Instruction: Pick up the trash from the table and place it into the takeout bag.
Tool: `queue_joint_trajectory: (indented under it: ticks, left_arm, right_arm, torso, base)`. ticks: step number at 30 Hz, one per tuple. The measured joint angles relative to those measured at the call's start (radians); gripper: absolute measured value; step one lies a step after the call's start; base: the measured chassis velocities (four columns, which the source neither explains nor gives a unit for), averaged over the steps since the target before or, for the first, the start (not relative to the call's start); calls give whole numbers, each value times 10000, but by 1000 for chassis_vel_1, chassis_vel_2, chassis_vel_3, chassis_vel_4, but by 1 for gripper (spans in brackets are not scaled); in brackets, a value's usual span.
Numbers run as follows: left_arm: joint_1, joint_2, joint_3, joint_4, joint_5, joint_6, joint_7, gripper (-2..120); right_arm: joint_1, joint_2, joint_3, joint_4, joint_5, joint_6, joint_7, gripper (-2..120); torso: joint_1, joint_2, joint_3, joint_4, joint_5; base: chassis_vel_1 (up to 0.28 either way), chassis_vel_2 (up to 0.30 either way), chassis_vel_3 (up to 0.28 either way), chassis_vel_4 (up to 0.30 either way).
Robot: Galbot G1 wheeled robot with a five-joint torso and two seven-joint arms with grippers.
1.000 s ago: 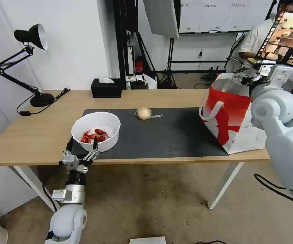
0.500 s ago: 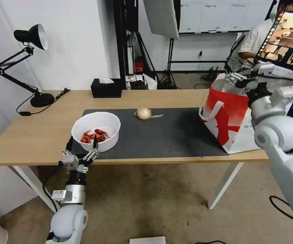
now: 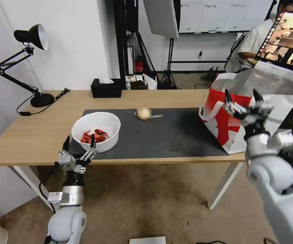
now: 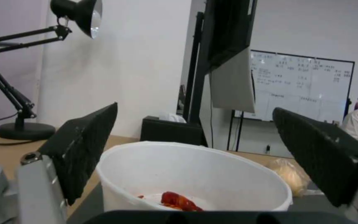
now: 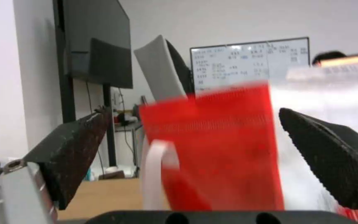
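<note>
Hovering at the near edge of the table point(image 3: 35, 135), the left gripper point(image 3: 79, 145) had its two black fingers spread wide and held nothing. Straight ahead of it, at twelve o'clock from the fingertips and very close, stood the white bowl of crayfish shells point(image 3: 96, 130) on the near-left corner of the dark grey mat point(image 3: 166, 132). In the left wrist view the bowl point(image 4: 195, 177) sat centred between the two pads point(image 4: 84, 149), its rim looking about as wide as the gap between them, so the opening seemed only just enough to take the bowl across its middle; a pinch on the near wall may suit better. The bowl is round, so no long axis governs the approach.

Over on the right, the right gripper point(image 3: 242, 105) was also wide open and empty, raised in front of the takeout bag point(image 3: 227, 118), which stood at the right end of the table with its foil-lined mouth open upward. The right wrist view showed the red panel of the bag point(image 5: 228, 146) directly between that gripper's fingers point(image 5: 71, 146), not yet touched.

Farther back, at roughly two o'clock from the bowl, the beige lump in clear wrap point(image 3: 144, 113) lay on the far edge of the mat, between the two arms. The left arm was clearly the nearer one to the bowl. Beyond that stood the black tissue box point(image 3: 106, 88) and, at ten o'clock, the black desk lamp point(image 3: 28, 64).
</note>
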Motion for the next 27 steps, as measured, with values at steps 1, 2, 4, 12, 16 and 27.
queue_joint_trajectory:
  ticks: [1,2,4,12,16,27]
  left_arm:
    - [0,0,0,0,0,0,0,100]
    - [1,-6,11,-3,-4,3,0,100]
    - [1,-9,24,-5,-4,6,0,100]
    - [53,-23,56,-5,-5,11,2,100]
    - [83,-20,52,-5,-5,11,3,100]
    - [93,-35,2,21,-4,-7,10,100]
  right_arm:
    - [0,0,0,0,0,0,0,100]
    - [-350,314,69,49,-125,193,-103,100]
    - [-612,552,105,90,-223,334,-195,100]
    - [-1530,1350,116,106,-579,1086,-785,100]
    - [-1721,1495,56,64,-581,1288,-1096,100]
    - [-1882,1845,-270,-337,-701,1694,-1557,100]
  torso:
    - [0,0,0,0,0]
    - [0,0,0,0,1]
    - [0,0,0,0,1]
    - [1,0,0,0,0]
    - [0,0,0,1,0]
    - [1,0,1,1,1]
  base:
    - [0,0,0,0]
    - [0,0,0,0]
    - [0,0,0,0]
    - [0,0,0,0]
    - [0,0,0,0]
    - [0,0,0,0]
